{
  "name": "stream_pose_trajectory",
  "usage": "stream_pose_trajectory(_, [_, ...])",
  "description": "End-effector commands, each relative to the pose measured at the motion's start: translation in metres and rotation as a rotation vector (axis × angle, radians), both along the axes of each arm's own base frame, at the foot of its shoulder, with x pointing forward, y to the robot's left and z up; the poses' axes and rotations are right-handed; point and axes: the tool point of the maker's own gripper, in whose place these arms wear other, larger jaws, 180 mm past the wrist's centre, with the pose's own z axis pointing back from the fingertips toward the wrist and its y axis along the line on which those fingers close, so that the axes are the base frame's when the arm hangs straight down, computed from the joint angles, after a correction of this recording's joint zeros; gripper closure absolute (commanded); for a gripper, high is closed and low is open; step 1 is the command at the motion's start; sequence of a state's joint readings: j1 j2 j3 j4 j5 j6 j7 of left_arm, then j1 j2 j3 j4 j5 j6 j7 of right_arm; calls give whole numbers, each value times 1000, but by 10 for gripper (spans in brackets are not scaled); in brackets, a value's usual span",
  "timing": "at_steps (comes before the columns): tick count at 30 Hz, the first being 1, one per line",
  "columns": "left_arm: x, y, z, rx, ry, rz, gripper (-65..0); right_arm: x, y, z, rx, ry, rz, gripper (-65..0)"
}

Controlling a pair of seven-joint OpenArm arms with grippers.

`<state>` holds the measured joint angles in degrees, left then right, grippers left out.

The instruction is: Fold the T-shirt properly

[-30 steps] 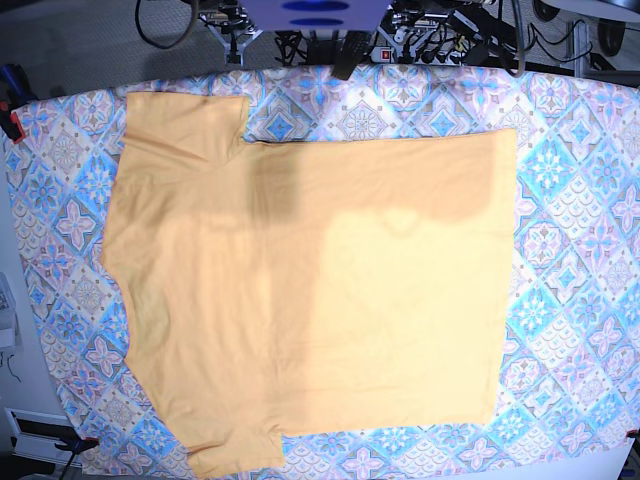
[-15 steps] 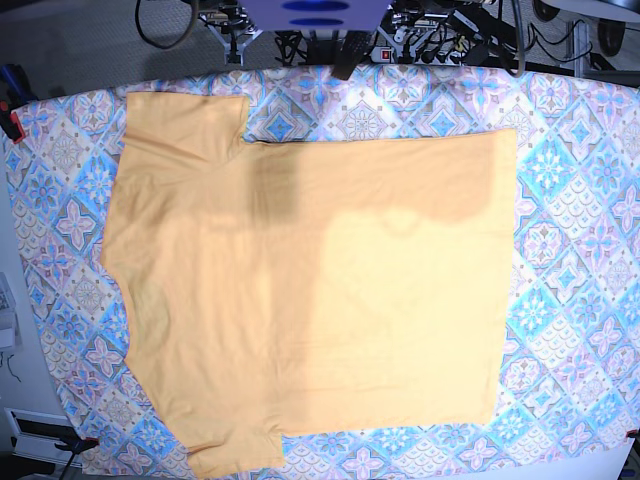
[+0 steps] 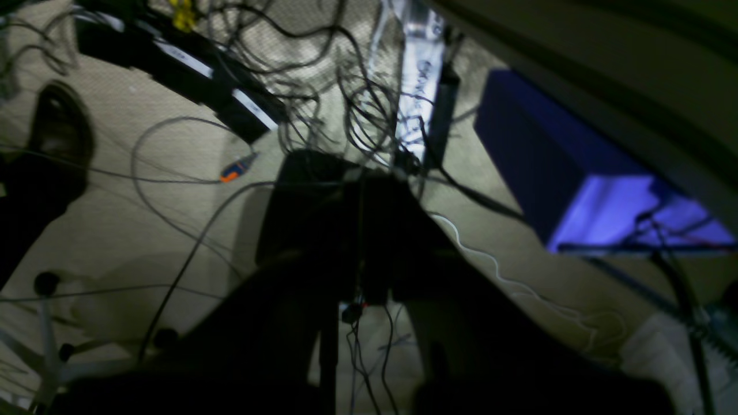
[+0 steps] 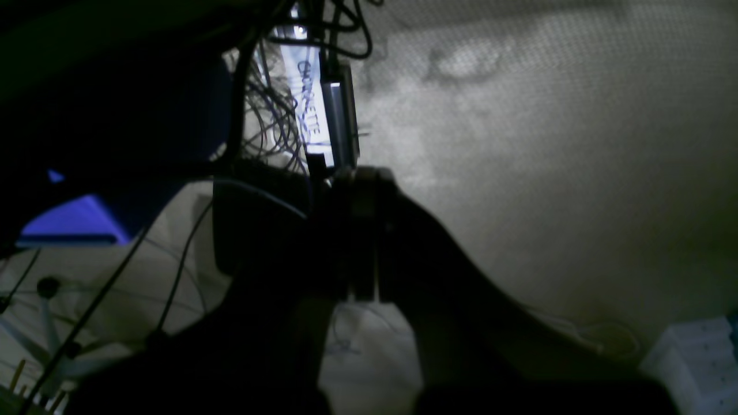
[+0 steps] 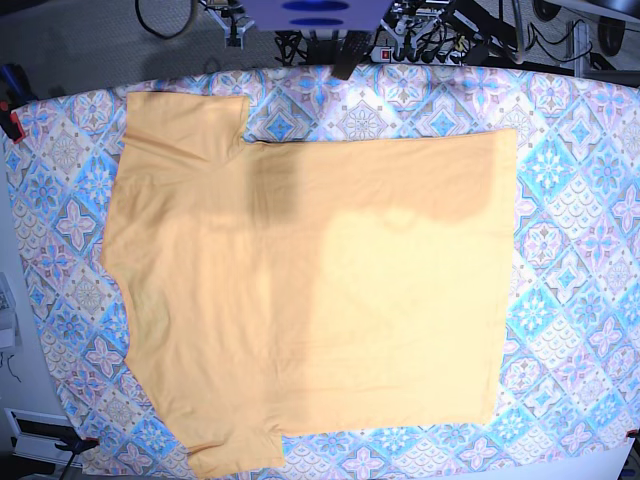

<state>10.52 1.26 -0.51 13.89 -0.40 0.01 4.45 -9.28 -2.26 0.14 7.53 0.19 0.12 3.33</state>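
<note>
The yellow-orange T-shirt [image 5: 310, 290] lies spread flat on the blue-pink patterned tablecloth [image 5: 580, 250]. One sleeve [image 5: 185, 125] points to the far left and the other [image 5: 235, 450] to the near left. A soft shadow crosses its upper part. Both grippers show at the top edge of the base view. In the left wrist view my left gripper [image 3: 360, 190] is a dark shape with its jaws together, empty, over a floor with cables. In the right wrist view my right gripper [image 4: 357, 178] is also dark, jaws together and empty, over bare floor. The shirt is out of both wrist views.
A purple-blue unit [image 5: 315, 12] and tangled cables sit behind the table's far edge. Red clamps [image 5: 12, 125] [image 5: 85, 442] hold the cloth at the left edge. The wrist views show a blue box [image 3: 576, 190] and a power strip [image 3: 421, 75] on the floor.
The shirt has not moved. Dark arm parts and cables at the top edge of the base view have shifted slightly.
</note>
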Motion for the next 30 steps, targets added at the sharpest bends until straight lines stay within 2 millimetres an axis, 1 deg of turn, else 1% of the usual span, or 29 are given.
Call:
stream_pose_trajectory(1, [-4,5,0,11,3,-2,0,-2,-2,1,-5,-11,1,-2])
stream_pose_trajectory(3, [-13,6,1,12,17,-2,0,-7,-3,2,-8,-13,1,-2])
stream_pose_trajectory(6, [-15,21,2,33,20,-5,0,-21,-5,4,-10,3,1,-2])
stream_pose_trajectory(9, [-27,24,3,38,37,-7,0,-30,-6,5,-14,9,2,-2])
stream_pose_trajectory(10, [-26,25,3,40,31,-7,0,-31,-7,6,-15,6,2,-2])
stream_pose_trajectory(11, [-29,26,4,41,30,-8,0,-34,-10,7,-20,6,3,-2])
stream_pose_trajectory(12, [-31,32,6,51,25,-11,0,-34,-17,7,-30,0,6,-1])
stream_pose_trajectory(13, [-32,35,7,56,19,-12,0,-34,-19,8,-34,-5,7,-1])
stream_pose_trajectory(17, [-36,40,14,64,-18,-19,0,-43,-23,11,-41,-8,8,0])
stream_pose_trajectory(19, [-38,50,19,79,-35,-28,0,-50,-25,14,-45,-9,10,0])
stream_pose_trajectory(20, [-40,51,20,80,-41,-30,0,-51,-27,15,-50,-12,11,0])
stream_pose_trajectory(22, [-42,52,23,81,-49,-32,0,-52,-41,17,-70,-21,20,0])
stream_pose_trajectory(24, [-47,52,25,83,-46,-34,0,-53,-44,19,-76,-26,23,0])
stream_pose_trajectory(25, [-48,55,26,87,-46,-37,0,-57,-44,19,-76,-21,23,0])
stream_pose_trajectory(26, [-48,64,28,99,-49,-44,0,-59,-45,20,-77,-20,22,0])
stream_pose_trajectory(27, [-52,67,29,104,-48,-45,0,-61,-45,21,-79,-20,20,0])
stream_pose_trajectory(30, [-51,71,35,106,-73,-1,0,-62,-59,24,-100,-30,29,0])
